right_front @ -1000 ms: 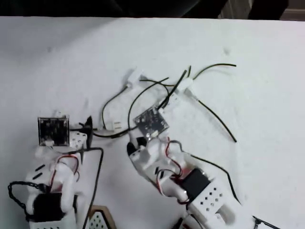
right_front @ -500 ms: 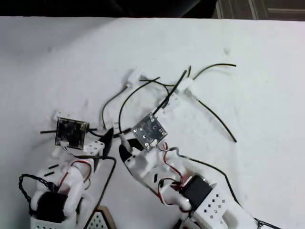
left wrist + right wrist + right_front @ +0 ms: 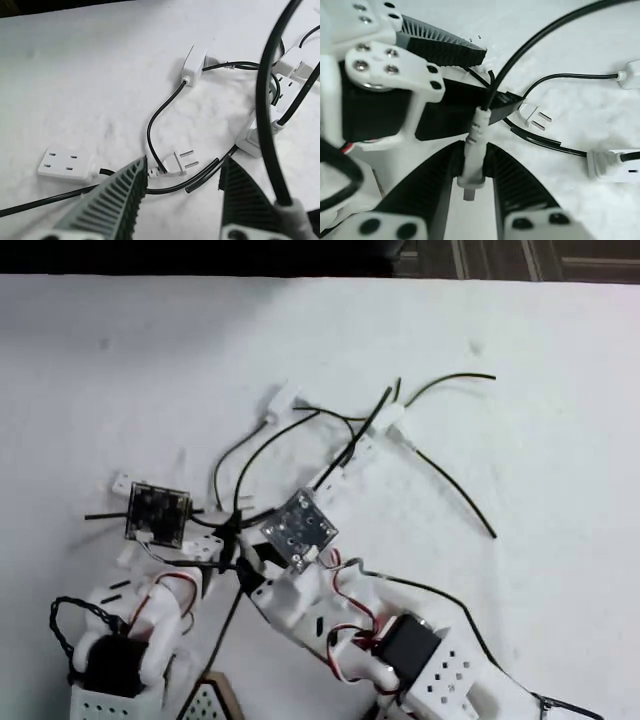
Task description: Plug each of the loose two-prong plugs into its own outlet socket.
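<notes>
High view: the left arm (image 3: 135,625) and the right arm (image 3: 345,615) sit at the near edge of the white surface (image 3: 560,440), their heads close together. Black cords (image 3: 455,490) and white socket pieces are strewn in front of them, and a flat outlet socket (image 3: 122,483) lies just beyond the left arm's camera.

Left wrist view: the left claw (image 3: 183,160) gapes wide just above the surface. A loose two-prong plug (image 3: 178,162) lies flat between its fingers (image 3: 117,197), untouched, on a black cord. The flat outlet socket (image 3: 65,164) rests beside one finger, and a small socket block (image 3: 194,62) lies farther off.

Right wrist view: the right claw (image 3: 474,147) is clamped on a white plug (image 3: 472,167) whose black cord rises from it. The loose two-prong plug (image 3: 536,116) lies on the surface nearby, by the left claw's dark fingers (image 3: 445,45).
</notes>
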`<state>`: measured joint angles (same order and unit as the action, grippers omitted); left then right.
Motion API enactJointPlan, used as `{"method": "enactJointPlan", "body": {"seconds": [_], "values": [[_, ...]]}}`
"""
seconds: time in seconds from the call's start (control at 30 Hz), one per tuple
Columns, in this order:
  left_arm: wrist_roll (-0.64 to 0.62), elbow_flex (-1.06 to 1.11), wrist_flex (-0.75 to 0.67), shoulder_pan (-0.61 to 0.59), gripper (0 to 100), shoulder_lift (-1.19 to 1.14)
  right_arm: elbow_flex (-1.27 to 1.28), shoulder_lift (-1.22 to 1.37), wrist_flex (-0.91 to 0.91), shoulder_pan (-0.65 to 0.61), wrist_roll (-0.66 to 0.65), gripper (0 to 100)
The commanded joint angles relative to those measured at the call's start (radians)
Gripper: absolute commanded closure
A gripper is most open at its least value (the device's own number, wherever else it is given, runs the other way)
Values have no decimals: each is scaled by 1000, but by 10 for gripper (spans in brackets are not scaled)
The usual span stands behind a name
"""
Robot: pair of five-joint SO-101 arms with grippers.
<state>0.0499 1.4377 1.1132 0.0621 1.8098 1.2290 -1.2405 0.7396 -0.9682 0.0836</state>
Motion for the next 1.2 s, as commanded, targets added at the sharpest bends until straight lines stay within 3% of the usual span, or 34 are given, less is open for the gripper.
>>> {"method": "enactJointPlan", "body": {"seconds": [0.0, 0.27, 0.57, 1.0, 1.17], "values": [[-3, -17, 6, 19, 762, 5, -5, -10, -16, -19, 5, 981], [32, -25, 29, 24, 762, 5, 20, -10, -22, -19, -3, 981], [52, -58, 106, 154, 762, 7, 32, -10, -19, -19, -3, 981], [52, -86, 106, 166, 762, 7, 75, -10, -22, -18, -5, 981], [54, -84, 130, 254, 762, 7, 80, -10, -22, -19, -6, 981]]}}
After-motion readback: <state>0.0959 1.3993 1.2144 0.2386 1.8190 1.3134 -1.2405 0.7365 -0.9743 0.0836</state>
